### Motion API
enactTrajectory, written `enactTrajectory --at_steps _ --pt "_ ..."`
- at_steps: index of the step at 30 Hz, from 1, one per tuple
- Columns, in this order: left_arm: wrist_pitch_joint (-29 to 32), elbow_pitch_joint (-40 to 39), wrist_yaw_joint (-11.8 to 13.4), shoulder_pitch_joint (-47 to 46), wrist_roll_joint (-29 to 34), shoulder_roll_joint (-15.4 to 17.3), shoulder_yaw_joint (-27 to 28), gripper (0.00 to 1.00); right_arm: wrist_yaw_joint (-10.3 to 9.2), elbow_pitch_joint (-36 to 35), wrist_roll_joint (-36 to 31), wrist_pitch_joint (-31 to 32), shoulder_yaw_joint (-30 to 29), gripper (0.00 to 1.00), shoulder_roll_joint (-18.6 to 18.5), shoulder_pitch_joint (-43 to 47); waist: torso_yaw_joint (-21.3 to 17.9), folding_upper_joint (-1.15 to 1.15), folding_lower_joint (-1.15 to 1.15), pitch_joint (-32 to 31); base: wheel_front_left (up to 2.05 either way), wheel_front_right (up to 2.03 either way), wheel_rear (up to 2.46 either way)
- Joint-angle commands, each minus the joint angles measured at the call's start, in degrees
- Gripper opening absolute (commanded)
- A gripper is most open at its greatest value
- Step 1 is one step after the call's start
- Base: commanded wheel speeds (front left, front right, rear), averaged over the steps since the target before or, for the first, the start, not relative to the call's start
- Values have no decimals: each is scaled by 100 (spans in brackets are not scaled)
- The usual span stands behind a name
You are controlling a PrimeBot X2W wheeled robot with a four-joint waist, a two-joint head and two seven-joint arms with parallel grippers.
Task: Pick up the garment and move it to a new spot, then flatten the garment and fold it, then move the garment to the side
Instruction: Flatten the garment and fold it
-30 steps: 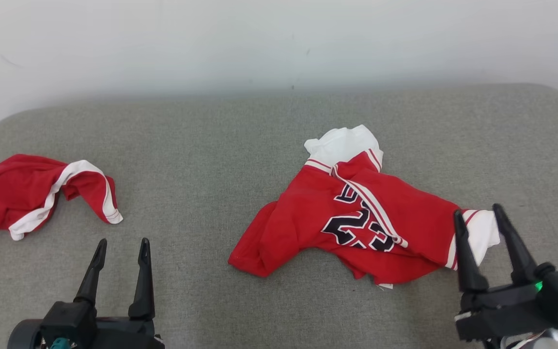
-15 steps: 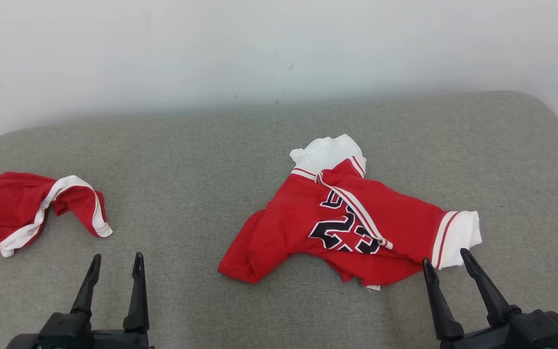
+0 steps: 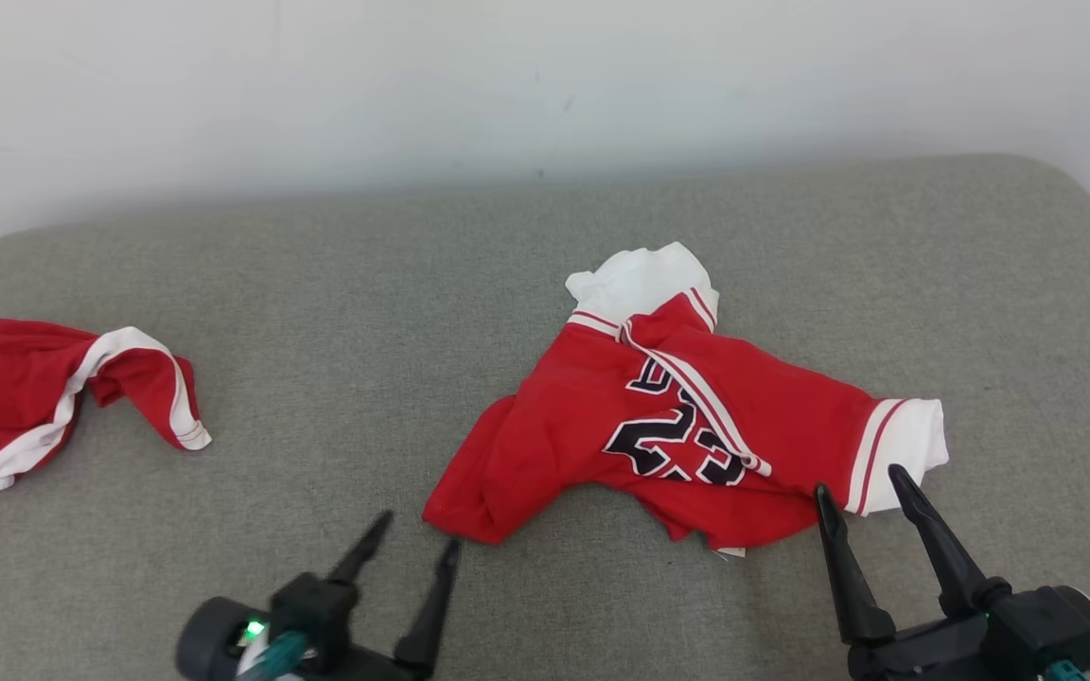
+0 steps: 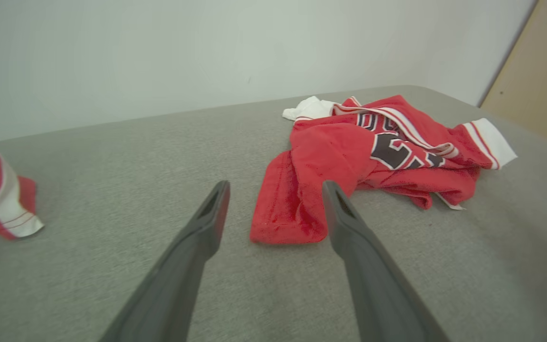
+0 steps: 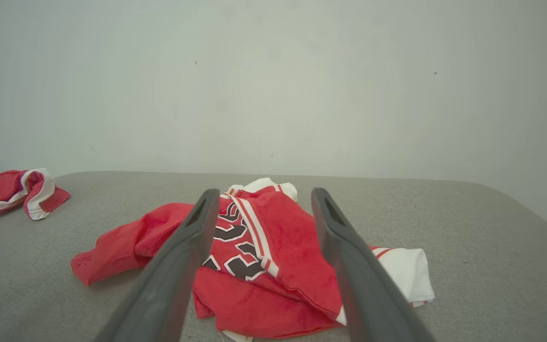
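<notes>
Status: first step, the pick-up, with no grasp made yet. Your target, the crumpled red jersey with white sleeve cuffs and a black 23, lies on the grey fabric-covered counter, right of centre in the head view. Nothing is holding it.

Your left gripper sits at lower centre of the head view, jaws apart, tips just short of the jersey's lower-left red corner. In the left wrist view that corner lies framed between the two jaws, further along. Your right gripper sits at lower right, jaws apart, tips at the jersey's lower-right edge by the white cuff. Can't tell whether they touch the cloth.

Next move, my read: bring each gripper down onto its own end, slip one jaw under the edge, pinch through all the layers, then lift both ends together so the cloth hangs instead of dragging.

Jersey look: bunched, not flat. One white cuff points toward the top of the frame, the other to the right. A white-and-red striped band runs diagonally across the number, so a layer is probably folded over the print. The lower edge is doubled and wrinkled. Expect it to sag between grips.

The second red garment with a white stripe lies well apart at far left; leave it.
</notes>
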Motion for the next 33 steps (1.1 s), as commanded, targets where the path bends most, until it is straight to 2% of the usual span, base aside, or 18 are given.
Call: enactTrajectory --at_steps 1,7,15,16,17,18,19,23,26,29,33 --pt "95 86 -34 -89 49 34 -49 100 -2 3 41 -10 24 100 3 -78 -70 0 0 86 0 0 0" --pt "499 892 -205 -776 38 83 -688 100 -2 45 159 -9 71 100 -1 -286 -353 0 0 295 0 0 0" --pt "482 2179 -241 -1554 -186 60 -881 100 -2 58 274 -10 25 100 0 -434 -753 0 0 443 0 0 0" --pt "531 2340 -230 -1619 -217 54 -903 85 -2 55 277 -10 12 100 0 -434 -775 0 0 452 0 0 0" --pt "518 2453 -229 -1676 -244 55 -915 62 -2 49 287 -10 11 100 0 -439 -796 0 0 465 0 0 0" --pt "469 2543 -230 -1752 -255 45 -930 11 -2 44 305 -10 2 100 1 -446 -807 0 0 473 0 0 0" --pt "460 2647 -231 -1804 -269 38 -950 0 -2 43 329 -10 -23 100 0 -445 -810 0 0 477 0 0 0" --pt "269 2695 -233 -1917 -329 18 -944 0 -2 41 356 -10 -89 100 1 -422 -773 0 0 470 0 0 0" --pt "285 2306 -234 -1925 -312 85 -1020 0 -2 25 388 -10 -179 100 1 -358 -660 0 0 441 0 0 0" --pt "577 1525 -235 -1768 -283 284 -1126 0 -2 21 406 -10 -255 100 -1 -317 -512 0 0 397 0 0 0" --pt "1295 -165 -235 -1503 -317 755 -1244 0 -2 8 432 -10 -331 100 0 -268 -298 0 0 346 0 0 0"
